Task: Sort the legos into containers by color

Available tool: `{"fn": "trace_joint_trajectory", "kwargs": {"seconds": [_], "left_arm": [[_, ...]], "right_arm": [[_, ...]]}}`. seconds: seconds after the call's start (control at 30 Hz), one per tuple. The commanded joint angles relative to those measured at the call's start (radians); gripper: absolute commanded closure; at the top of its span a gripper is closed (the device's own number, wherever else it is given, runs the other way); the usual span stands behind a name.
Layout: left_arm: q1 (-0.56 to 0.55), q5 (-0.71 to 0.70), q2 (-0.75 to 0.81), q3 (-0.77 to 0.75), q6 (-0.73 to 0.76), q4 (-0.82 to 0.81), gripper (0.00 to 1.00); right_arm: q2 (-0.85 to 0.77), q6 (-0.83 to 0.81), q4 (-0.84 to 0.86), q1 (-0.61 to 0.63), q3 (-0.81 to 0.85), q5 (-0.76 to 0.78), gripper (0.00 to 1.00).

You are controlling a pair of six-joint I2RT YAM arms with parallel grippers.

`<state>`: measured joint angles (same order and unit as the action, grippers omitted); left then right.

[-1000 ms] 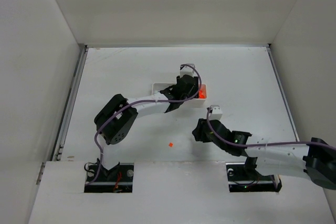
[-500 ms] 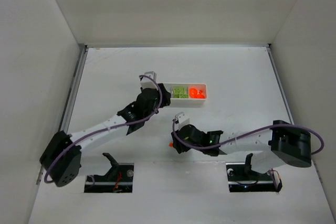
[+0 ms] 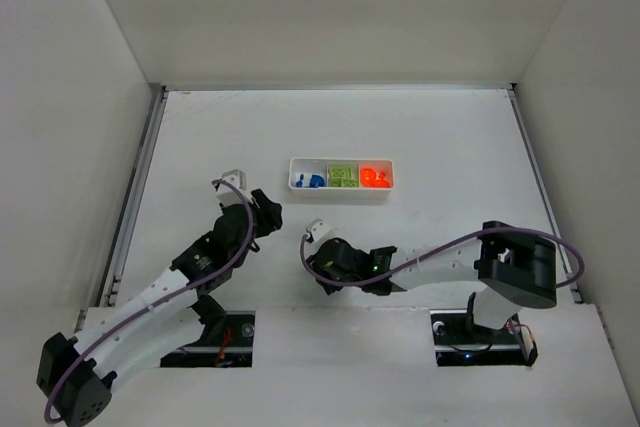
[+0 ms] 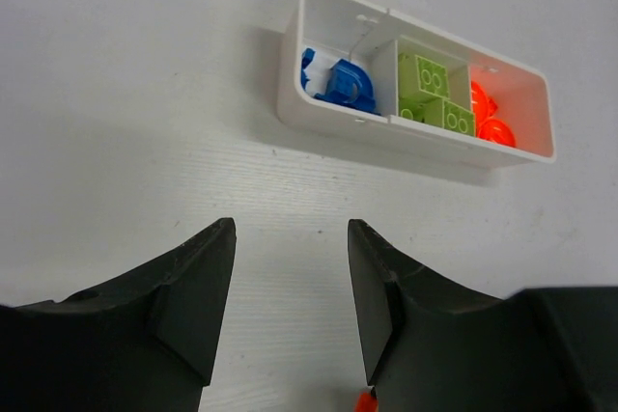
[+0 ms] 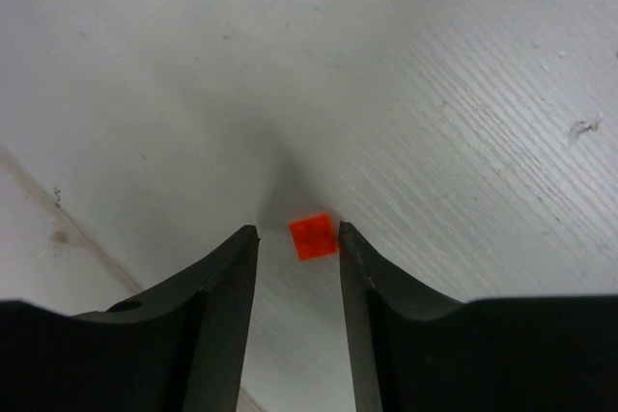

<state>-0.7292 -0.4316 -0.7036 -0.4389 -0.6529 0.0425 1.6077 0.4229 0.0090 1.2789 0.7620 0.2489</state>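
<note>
White table [image 3: 450, 137]: the left arm [image 3: 170, 282] and right arm [image 3: 440, 262] both reach inward over its near half. The white tray [image 3: 341, 194] lies farther out at centre, apart from both. The left gripper [image 4: 290, 238] hovers short of it, fingers spread and holding nothing. The right gripper [image 5: 296, 235] sits low over the table, fingers spread to either side of one loose orange lego [image 5: 313, 236] lying flat between them. In the tray, blue legos [image 4: 338, 82] occupy the left compartment [image 4: 338, 28], green legos [image 4: 430, 84] the middle compartment [image 4: 430, 42], and orange legos [image 4: 488, 121] the right compartment [image 4: 521, 101].
</note>
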Motion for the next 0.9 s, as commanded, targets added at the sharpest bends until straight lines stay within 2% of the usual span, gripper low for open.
{"fn": "trace_joint_trajectory", "kwargs": {"seconds": [0.0, 0.23, 0.37, 0.43, 0.7, 0.87], "left_arm": [[0.018, -0.021, 0.05, 0.012, -0.014, 0.082, 0.53], [0.044, -0.022, 0.102, 0.002, 0.006, 0.125, 0.53], [0.064, -0.019, 0.118, 0.0, 0.013, 0.134, 0.53], [0.072, -0.018, 0.122, 0.0, 0.015, 0.134, 0.53], [0.077, -0.019, 0.128, -0.009, 0.016, 0.135, 0.53], [0.077, -0.018, 0.121, -0.004, 0.015, 0.128, 0.53]], "right_arm": [[0.038, -0.029, -0.036, 0.013, 0.059, 0.0, 0.58], [0.051, -0.019, -0.089, 0.03, 0.079, 0.018, 0.65], [0.047, -0.016, -0.11, 0.052, 0.085, 0.038, 0.58], [0.044, -0.016, -0.122, 0.053, 0.086, 0.041, 0.58], [0.061, -0.007, -0.139, 0.055, 0.097, 0.058, 0.73], [-0.005, -0.001, -0.136, 0.055, 0.088, 0.095, 0.75]]}}
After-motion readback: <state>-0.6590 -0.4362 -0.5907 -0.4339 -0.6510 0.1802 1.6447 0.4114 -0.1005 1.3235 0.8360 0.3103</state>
